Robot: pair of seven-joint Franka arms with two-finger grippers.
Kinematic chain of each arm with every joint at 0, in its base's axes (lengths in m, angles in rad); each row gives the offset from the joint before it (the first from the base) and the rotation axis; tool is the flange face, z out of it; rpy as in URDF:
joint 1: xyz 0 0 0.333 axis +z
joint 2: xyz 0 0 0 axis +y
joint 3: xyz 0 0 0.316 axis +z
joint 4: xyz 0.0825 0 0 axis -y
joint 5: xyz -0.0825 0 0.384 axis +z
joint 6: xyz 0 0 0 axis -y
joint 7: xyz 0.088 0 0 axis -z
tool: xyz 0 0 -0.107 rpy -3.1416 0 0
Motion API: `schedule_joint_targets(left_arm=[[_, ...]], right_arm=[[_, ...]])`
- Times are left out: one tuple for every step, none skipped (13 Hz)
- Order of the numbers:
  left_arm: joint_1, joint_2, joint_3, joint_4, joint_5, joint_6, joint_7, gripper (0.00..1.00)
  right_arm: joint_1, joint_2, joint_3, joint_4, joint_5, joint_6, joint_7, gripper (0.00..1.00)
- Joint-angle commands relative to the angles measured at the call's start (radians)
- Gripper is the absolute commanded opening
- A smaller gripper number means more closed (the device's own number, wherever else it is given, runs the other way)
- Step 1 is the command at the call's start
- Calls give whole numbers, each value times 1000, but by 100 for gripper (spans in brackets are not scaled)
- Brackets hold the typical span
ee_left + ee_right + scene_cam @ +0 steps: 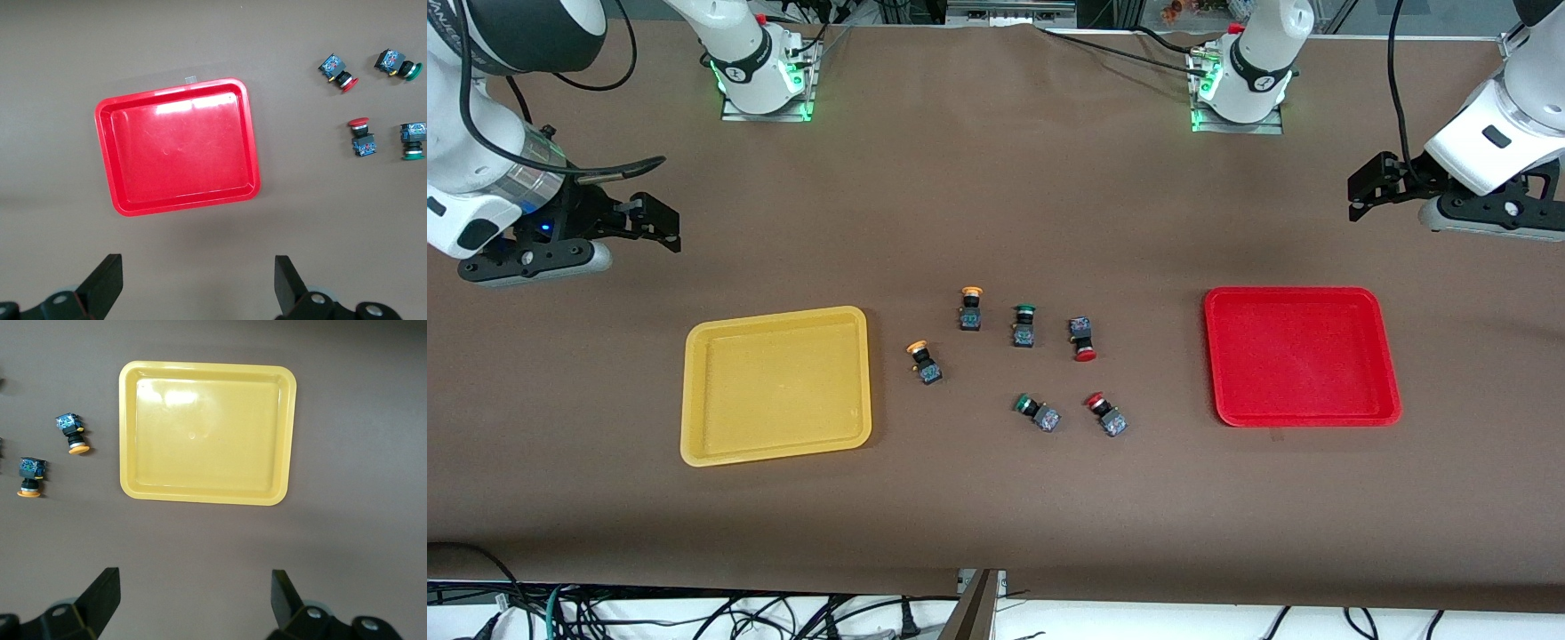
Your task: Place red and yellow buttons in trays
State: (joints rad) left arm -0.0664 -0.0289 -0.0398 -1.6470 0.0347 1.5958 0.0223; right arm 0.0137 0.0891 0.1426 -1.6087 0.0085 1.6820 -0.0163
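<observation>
Both trays were sitting flat on the brown table (996,178). The yellow tray (775,384) lay toward the right arm's end and the red tray (1301,356) toward the left arm's end, both shallow rectangles with rounded corners and nothing in them.

The six little switches were scattered between the trays, each with a blocky black-grey body and a mushroom cap. One yellow button (970,308) was farther from the front camera, lying on its side with its cap pointing away. The second yellow button (924,362) lay nearer, tipped over, closest of all to the yellow tray. A green-capped switch (1024,325) sat just beside the first yellow one. Next along, toward the red tray, was a red button (1082,338) with its cap pointing at the front camera. Nearer to the front camera, a second green-capped switch (1038,412) and the other red button (1106,413) lay tilted, side by side. None of them touched each other or a tray.

The right gripper (660,222) hung over bare table near the yellow tray, fingers spread wide, holding nothing. The left gripper (1371,188) hung over bare table up from the red tray, fingers also wide apart and empty.
</observation>
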Motion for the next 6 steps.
schedule_joint_targets(left_arm=[[-9, -3, 6, -4, 11, 6, -8, 100], [-9, -3, 6, -4, 11, 6, -10, 100], [-9, 1, 6, -4, 10, 6, -10, 100], [-7, 3, 6, -4, 10, 6, -10, 100], [-9, 4, 5, -4, 10, 6, -10, 100], [-7, 6, 3, -5, 8, -2, -13, 100]], right_arm=[[-9, 8, 5, 24, -2, -22, -8, 100], [-9, 8, 3, 24, -1, -22, -8, 100], [-9, 8, 3, 24, -2, -22, -8, 100], [-9, 8, 3, 24, -2, -21, -8, 100], [-9, 8, 3, 24, -1, -21, -8, 100], [-9, 8, 3, 24, -1, -21, -8, 100]])
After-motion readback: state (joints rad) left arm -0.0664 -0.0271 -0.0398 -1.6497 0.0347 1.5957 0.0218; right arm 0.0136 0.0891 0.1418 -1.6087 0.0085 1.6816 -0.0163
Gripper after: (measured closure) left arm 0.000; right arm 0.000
